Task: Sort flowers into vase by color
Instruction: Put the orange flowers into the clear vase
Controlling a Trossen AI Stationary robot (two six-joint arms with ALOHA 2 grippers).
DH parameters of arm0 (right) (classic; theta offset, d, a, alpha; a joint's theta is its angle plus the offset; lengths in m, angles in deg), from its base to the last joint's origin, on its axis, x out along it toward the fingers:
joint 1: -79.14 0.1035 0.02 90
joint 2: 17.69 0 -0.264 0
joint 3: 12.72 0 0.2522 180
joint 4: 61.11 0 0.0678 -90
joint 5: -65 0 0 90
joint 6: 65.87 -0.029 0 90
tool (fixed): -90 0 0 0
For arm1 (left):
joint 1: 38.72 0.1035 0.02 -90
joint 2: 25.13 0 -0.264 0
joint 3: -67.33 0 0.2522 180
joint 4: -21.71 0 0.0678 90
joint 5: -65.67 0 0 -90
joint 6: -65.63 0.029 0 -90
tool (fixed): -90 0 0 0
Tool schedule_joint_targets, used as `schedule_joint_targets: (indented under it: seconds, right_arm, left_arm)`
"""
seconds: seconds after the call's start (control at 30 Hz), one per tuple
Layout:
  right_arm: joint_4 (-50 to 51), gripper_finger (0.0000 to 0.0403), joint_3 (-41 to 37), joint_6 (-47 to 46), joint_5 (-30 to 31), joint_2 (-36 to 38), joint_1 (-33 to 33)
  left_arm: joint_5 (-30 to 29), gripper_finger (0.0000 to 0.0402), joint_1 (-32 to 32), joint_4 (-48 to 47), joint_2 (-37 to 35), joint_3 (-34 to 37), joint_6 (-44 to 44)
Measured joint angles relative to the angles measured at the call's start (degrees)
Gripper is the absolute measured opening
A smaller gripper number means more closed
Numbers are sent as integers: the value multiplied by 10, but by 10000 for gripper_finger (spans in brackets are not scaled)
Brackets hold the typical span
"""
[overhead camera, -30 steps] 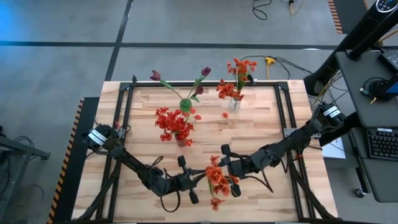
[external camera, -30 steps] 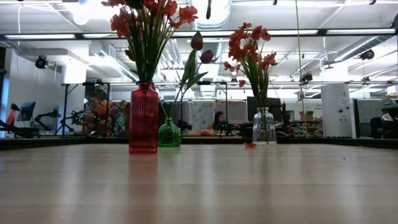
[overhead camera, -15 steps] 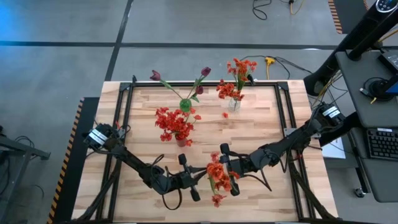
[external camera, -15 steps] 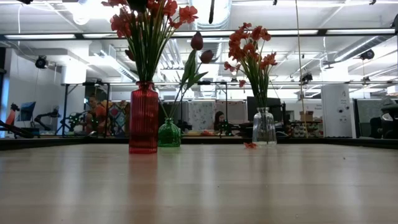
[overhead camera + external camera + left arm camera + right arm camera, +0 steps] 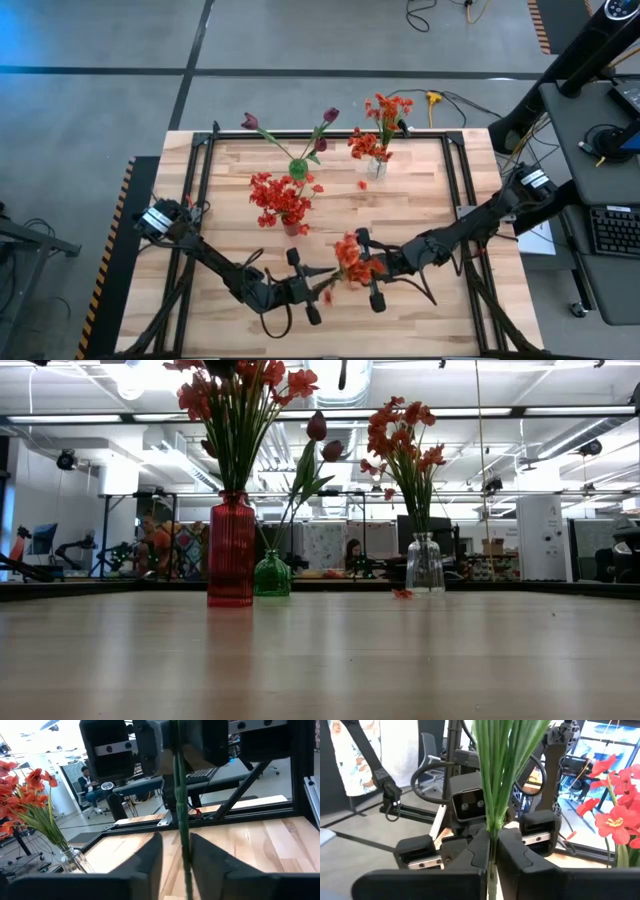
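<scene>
the right gripper [image 5: 371, 272] sits over the near middle of the wooden table [image 5: 420, 200], fingers clenched on the green stem of an orange-red flower bunch [image 5: 352, 262]. in the right wrist view the two dark fingers [image 5: 480, 851] press together on that stem [image 5: 492, 785], and the long leaves fan out just past the fingertips. from above, the blooms lie right at this gripper, on its side toward the left arm, lifted off the table.

the left gripper [image 5: 310, 290] faces it from close by. its fingers [image 5: 150, 857] stand a little apart with the thin stem [image 5: 181, 820] running between them; whether either finger touches the stem cannot be told.

farther back on the table stand three vases: a red vase [image 5: 231, 550] with red blooms [image 5: 280, 197], a small green vase [image 5: 271, 574] with dark purple buds [image 5: 330, 116], and a clear glass vase [image 5: 424, 564] with orange-red blooms [image 5: 385, 110]. one loose petal [image 5: 362, 185] lies on the wood near the clear vase.
</scene>
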Motion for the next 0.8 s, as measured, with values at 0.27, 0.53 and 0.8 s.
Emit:
schedule_joint_targets:
  seconds: [0.27,0.53,0.8]
  right_arm:
    - [152,13,-1,-41,58,105,-23]
    - [228,13,-25,-42,89,195,-83]
    - [139,13,-129,-56,89,233,-149]
  left_arm:
    - [-2,165,-27,-4,-44,0,32]
    - [116,162,-43,-195,-151,0,7]
    - [217,139,-44,-348,-257,4,31]
